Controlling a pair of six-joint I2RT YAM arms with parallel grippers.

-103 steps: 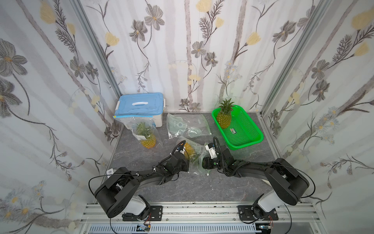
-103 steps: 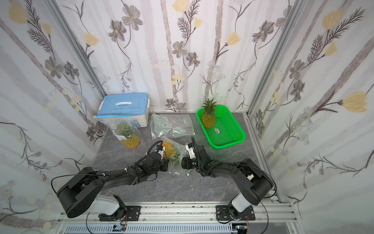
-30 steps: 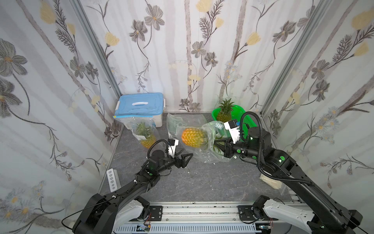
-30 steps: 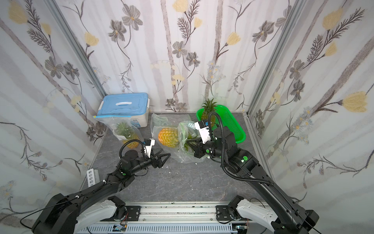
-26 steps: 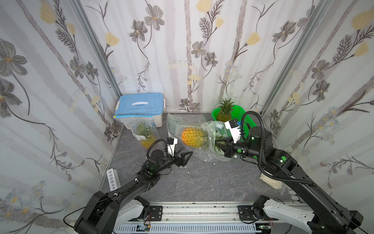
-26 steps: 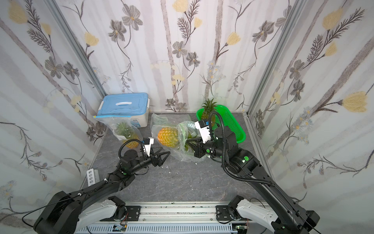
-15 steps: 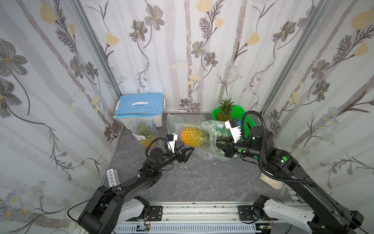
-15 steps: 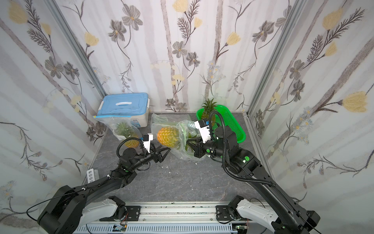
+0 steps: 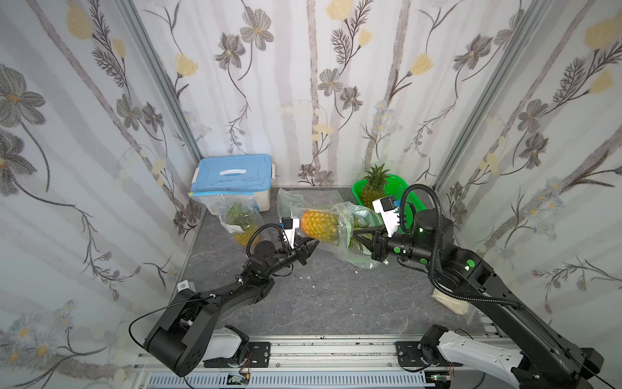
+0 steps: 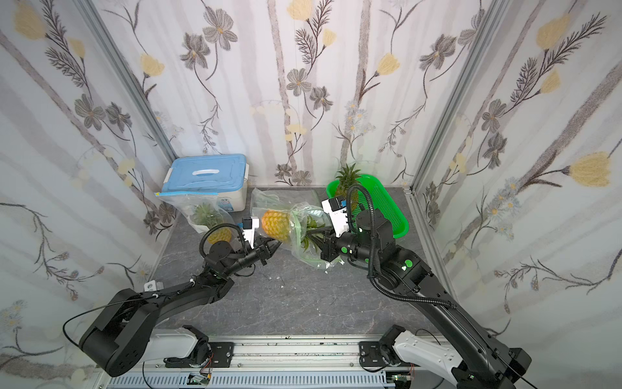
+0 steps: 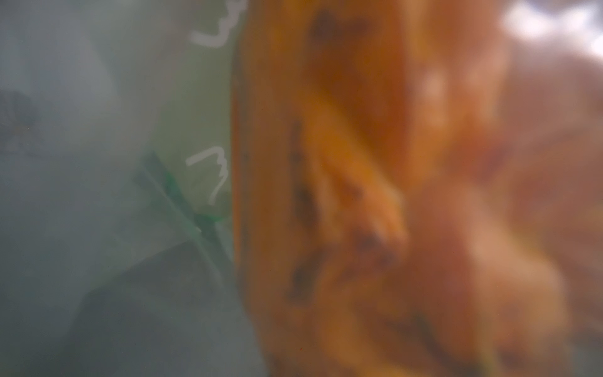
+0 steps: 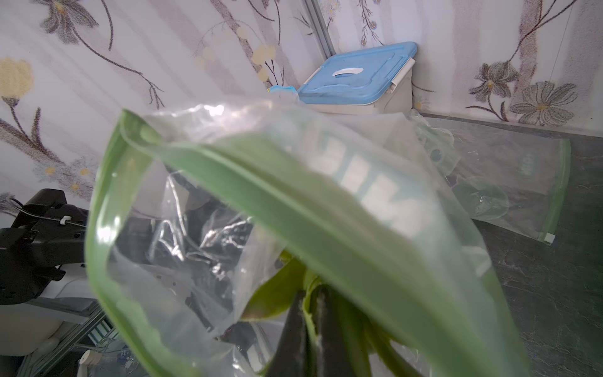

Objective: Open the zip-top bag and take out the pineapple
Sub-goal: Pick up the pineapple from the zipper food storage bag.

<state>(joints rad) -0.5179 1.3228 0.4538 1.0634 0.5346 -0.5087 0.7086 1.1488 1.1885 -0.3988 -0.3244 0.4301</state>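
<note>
R end effector [image 12: 310, 292] clamped on pineapple [image 9: 319, 226] leaves [image 12: 277, 293], fruit aloft inside bag [image 9: 358, 261]. L end effector [image 9: 309, 247] closed, prob. pinching bag's far end; wrist view blurred.

I count three pineapples: the raised pineapple [image 9: 319, 228] inside the raised bag [image 9: 344, 220], the basket pineapple [image 9: 373, 188] standing in the green basket [image 10: 390, 208], and the bagged pineapple [image 9: 243, 232] in front of the blue-lidded box [image 9: 232, 175]. Zip-top bags come to three as well: the raised bag, the leaning bag [image 9: 232, 208] around that third fruit, and the flat bag [image 9: 296, 200] lying on the table [image 9: 319, 303] behind. There is one green basket, one blue-lidded box and one pale block [image 9: 449, 301] at the table's edge. Arms number two, both mine: left arm [image 9: 235, 296] and right arm [image 9: 481, 279].
</note>
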